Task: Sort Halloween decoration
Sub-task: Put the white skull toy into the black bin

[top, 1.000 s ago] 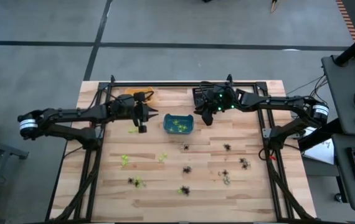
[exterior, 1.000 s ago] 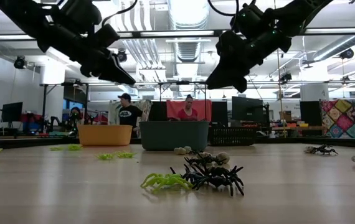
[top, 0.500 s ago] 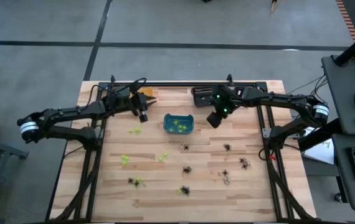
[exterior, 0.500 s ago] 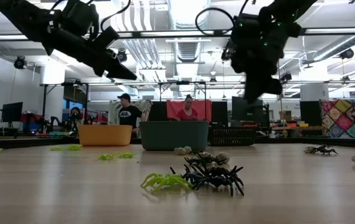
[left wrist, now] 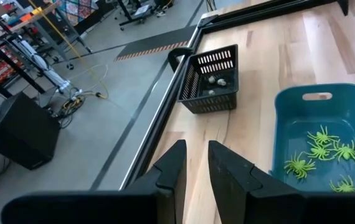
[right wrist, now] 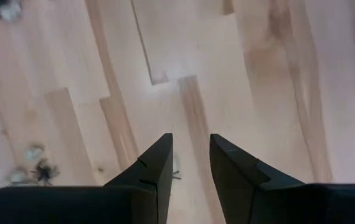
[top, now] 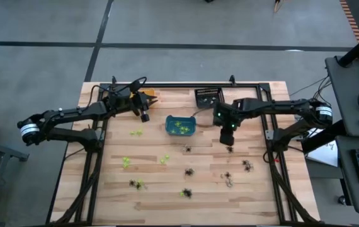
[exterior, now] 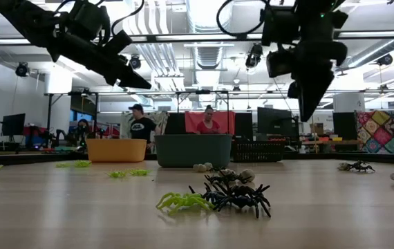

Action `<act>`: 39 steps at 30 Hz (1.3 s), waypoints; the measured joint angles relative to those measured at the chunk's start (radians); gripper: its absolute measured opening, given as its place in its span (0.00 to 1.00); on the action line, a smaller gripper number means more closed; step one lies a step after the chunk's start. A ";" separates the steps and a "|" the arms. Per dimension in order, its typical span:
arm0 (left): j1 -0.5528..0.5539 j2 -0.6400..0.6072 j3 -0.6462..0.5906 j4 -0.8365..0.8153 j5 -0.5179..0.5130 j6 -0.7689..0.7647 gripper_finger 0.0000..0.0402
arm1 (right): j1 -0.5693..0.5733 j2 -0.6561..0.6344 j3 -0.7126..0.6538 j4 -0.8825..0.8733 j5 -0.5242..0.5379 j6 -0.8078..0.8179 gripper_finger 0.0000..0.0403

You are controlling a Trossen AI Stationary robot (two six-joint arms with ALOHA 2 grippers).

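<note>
The right hand [top: 229,140] is held above the wooden worktop [top: 255,189], pointing down, just above a black spider [top: 230,149] that lies to the right of the teal bin [top: 181,125]. Its fingers [right wrist: 156,168] are parted by a narrow gap and nothing is seen between them; the dark spider [right wrist: 175,175] shows partly in that gap, on the boards below.

The left hand [top: 145,116] is held raised near the orange bin [top: 149,96] at the back left of the worktop. Its fingers [left wrist: 172,168] stand slightly apart with nothing gripped.

Several lime green spiders [left wrist: 319,151] lie inside the teal bin [left wrist: 289,118], and small pale pieces are seen in the black bin [left wrist: 210,87]. More green spiders [top: 126,162] are scattered over the left half of the worktop, and black spiders [top: 189,171] over the middle and right. In the low view, 1 green spider [exterior: 182,201] lies touching a dark cluster [exterior: 237,194] at the front.
</note>
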 joint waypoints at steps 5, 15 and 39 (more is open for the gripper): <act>0.000 0.000 0.000 0.000 0.000 -0.017 0.12 | 0.101 0.000 -0.004 0.001 0.072 0.059 0.24; 0.000 0.000 0.000 0.000 0.000 -0.048 0.12 | 0.224 0.000 -0.075 0.003 0.129 0.168 0.24; 0.000 0.000 0.000 0.000 0.001 -0.143 0.12 | 0.246 0.049 -0.222 0.150 0.192 0.186 0.24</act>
